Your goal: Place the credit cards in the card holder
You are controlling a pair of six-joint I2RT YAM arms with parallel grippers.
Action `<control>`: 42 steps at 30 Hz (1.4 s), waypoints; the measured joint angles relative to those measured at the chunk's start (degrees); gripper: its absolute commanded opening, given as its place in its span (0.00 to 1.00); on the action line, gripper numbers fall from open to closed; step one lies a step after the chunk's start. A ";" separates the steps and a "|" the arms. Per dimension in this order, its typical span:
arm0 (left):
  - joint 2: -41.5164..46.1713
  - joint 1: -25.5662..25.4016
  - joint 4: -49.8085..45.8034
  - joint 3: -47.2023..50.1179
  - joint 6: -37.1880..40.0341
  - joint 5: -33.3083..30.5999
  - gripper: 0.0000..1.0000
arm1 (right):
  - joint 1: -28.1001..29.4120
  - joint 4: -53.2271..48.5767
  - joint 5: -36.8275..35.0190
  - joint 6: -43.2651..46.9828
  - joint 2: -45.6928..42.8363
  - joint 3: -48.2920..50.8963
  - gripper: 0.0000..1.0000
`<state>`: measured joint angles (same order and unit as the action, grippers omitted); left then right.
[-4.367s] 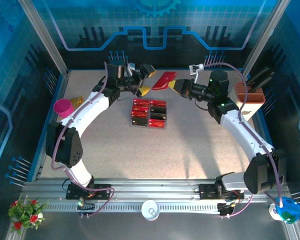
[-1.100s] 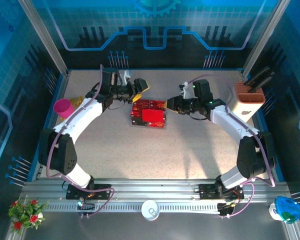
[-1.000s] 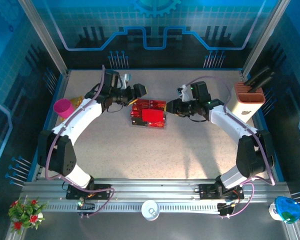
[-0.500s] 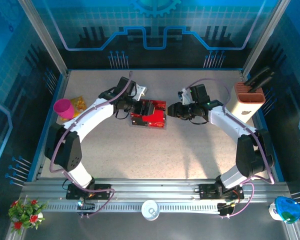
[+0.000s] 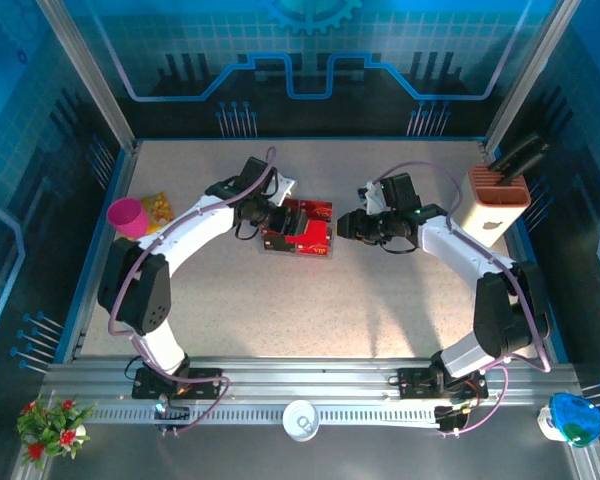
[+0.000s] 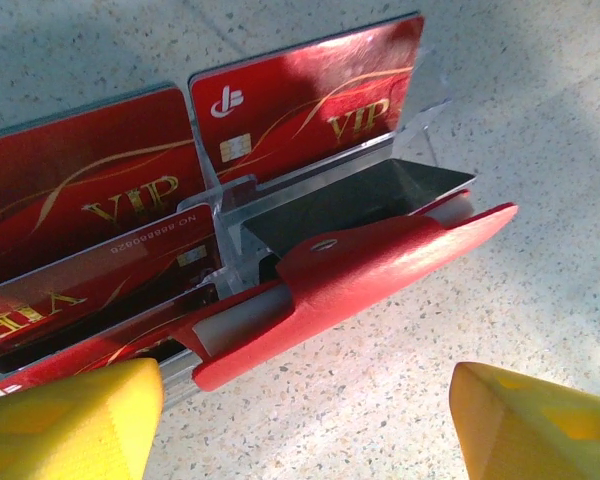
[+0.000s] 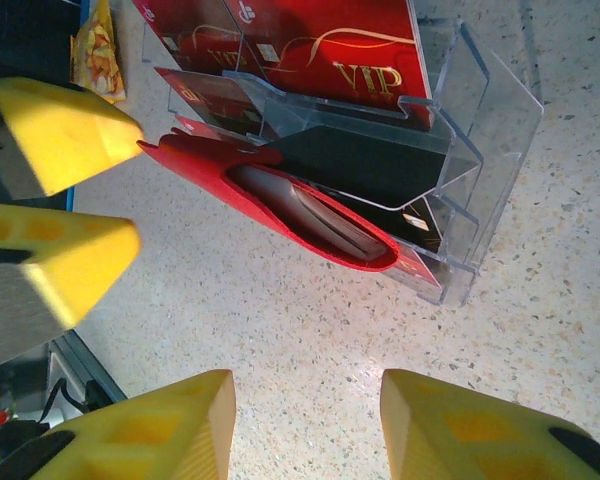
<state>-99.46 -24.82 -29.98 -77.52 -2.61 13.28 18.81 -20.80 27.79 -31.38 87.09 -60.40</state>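
Several thin red credit cards (image 6: pixel 310 90) with gold VIP lettering stand upright in the tall rear rows of a clear plastic compartmented tray (image 7: pixel 490 130). Darker cards sit in its lower rows.

One small red card holder (image 7: pixel 270 190), a folding case with rounded corners and a paler inside, lies tilted across the lower rows of the tray. Its open mouth is turned toward the right arm's side. Whether a card sits inside it cannot be told.

Left gripper (image 6: pixel 305 400): above the half of the tray on the left arm's side, yellow-tipped jaws wide apart and holding nothing. The card holder's flap lies just beyond them, and no contact is visible.

Right gripper (image 7: pixel 307 400): near the tray on the opposite side, jaws moderately apart, bare bench between them, nothing held.

The tray stands on a speckled bench (image 5: pixel 280 320). Well apart from the tray on the left arm's side are a pink cup (image 5: pixel 127 215) and a yellow snack packet (image 5: pixel 157 206). Well apart on the right arm's side is a beige slotted block (image 5: pixel 497 200) holding black tools.
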 measured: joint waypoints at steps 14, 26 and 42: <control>-1.70 0.00 0.46 -0.02 0.20 0.04 0.54 | -0.13 -0.22 0.00 0.42 -0.74 1.09 0.39; -1.88 0.00 1.81 -0.02 1.16 0.63 0.22 | -0.24 -0.24 0.04 1.05 -0.74 1.09 0.37; 0.17 0.00 1.95 0.00 1.03 4.42 0.00 | -0.79 -0.24 1.14 1.44 -0.74 1.03 0.36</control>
<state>-99.29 -24.82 -28.03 -77.52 -1.58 17.69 18.02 -21.04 28.93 -29.93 86.35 -59.37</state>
